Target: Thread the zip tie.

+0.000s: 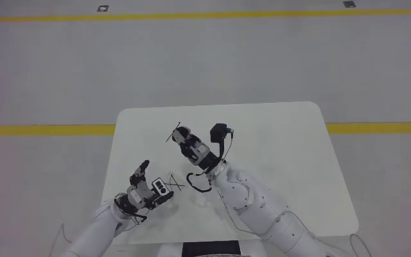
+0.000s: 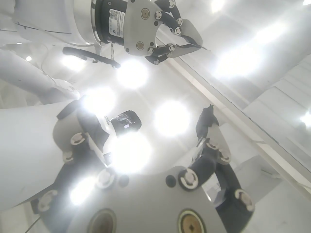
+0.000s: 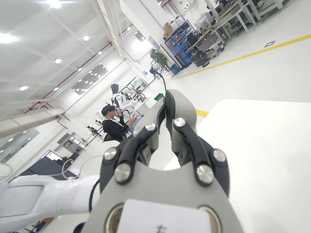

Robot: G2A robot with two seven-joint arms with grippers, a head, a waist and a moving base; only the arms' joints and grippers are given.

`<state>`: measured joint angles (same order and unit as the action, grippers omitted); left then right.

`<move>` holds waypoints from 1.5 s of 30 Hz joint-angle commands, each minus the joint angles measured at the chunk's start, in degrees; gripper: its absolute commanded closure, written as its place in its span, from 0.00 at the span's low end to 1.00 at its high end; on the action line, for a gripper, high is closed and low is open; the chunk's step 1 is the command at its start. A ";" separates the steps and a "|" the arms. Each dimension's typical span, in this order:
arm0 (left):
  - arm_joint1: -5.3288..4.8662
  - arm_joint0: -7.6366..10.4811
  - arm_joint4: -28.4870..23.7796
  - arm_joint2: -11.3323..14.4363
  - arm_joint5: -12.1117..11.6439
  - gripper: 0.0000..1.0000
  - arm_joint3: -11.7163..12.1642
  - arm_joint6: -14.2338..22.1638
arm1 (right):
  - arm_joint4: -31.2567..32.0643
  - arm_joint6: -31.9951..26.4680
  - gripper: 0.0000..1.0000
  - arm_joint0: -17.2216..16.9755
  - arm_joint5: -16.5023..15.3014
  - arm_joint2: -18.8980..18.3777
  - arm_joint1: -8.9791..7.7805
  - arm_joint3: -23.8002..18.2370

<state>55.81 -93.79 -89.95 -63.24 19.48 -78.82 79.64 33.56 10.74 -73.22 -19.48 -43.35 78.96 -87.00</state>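
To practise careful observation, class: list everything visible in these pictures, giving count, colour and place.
white rounded table: one, white, on grey floor.
yellow floor lines: two, yellow, one beyond the table, one under it.
thin black plastic zip tie: one, black, held over the table's far left.
loose black zip ties: two, black, crossed on the table's near left.
right gripper: one, grey and black, fingers shut on that zip tie.
left gripper: one, grey and black, fingers open, beside the loose ties.
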 commanded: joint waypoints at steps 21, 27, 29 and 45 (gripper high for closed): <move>2.34 -0.76 0.00 -1.38 0.00 0.00 0.26 0.00 | 2.18 1.75 1.00 0.94 0.00 2.99 -4.69 -2.36; 2.65 -0.29 0.00 -2.09 0.00 0.00 0.90 0.00 | 1.07 0.54 1.00 2.12 0.00 4.68 -5.71 -2.96; 2.65 -0.29 0.00 -2.09 0.00 0.00 0.90 0.00 | 1.07 0.54 1.00 2.12 0.00 4.68 -5.71 -2.96; 4.53 -0.58 0.00 -2.30 0.00 0.00 0.95 0.00 | 4.33 1.29 1.00 0.77 0.00 3.53 -6.33 -3.46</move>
<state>60.21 -94.30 -89.95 -65.63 19.48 -77.83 79.65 37.50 11.84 -72.53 -19.48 -39.89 72.71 -90.44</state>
